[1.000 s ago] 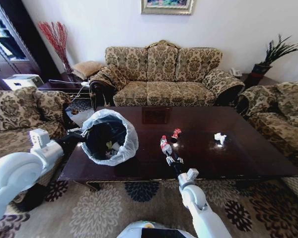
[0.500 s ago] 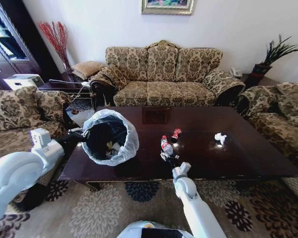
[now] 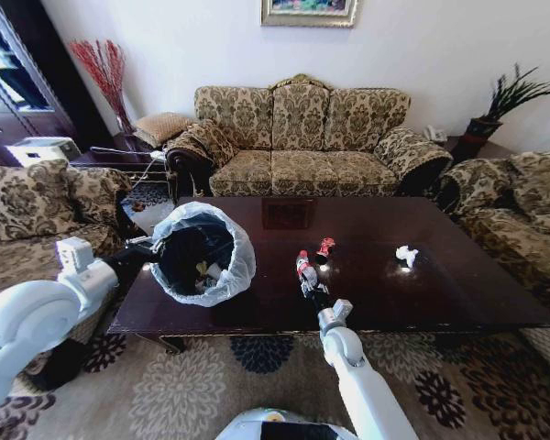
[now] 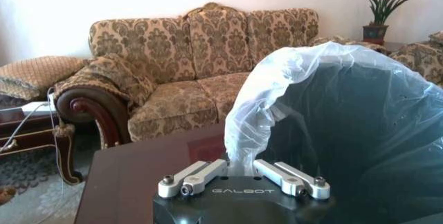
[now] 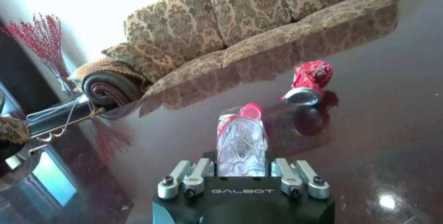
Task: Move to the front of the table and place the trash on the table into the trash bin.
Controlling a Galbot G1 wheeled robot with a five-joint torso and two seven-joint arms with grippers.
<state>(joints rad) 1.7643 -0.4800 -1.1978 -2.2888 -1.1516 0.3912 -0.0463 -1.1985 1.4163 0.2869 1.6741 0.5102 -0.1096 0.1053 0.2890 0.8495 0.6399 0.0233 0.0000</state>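
On the dark glossy table (image 3: 458,293), a clear plastic bottle (image 3: 302,268) with a red label sits near the front edge. My right gripper (image 3: 310,286) is closing on its base. In the right wrist view the bottle (image 5: 241,140) lies between the fingers (image 5: 185,175), cap pointing away. A crushed red piece of trash (image 3: 325,246) (image 5: 308,81) lies just beyond it. A crumpled white tissue (image 3: 405,254) rests farther right. My left gripper (image 3: 151,248) (image 4: 239,171) is shut on the liner rim of the black trash bin (image 3: 202,255) (image 4: 346,125). The bin is tilted over the table's left end.
A patterned sofa (image 3: 302,137) stands behind the table, with armchairs on the left (image 3: 27,206) and right (image 3: 522,211). A side table (image 3: 119,160) with cables is at the back left. Patterned carpet (image 3: 192,385) lies in front of the table.
My right arm has shifted a little to the left and its fingers have come in around the bottle's base. The left arm and the bin have stayed put.
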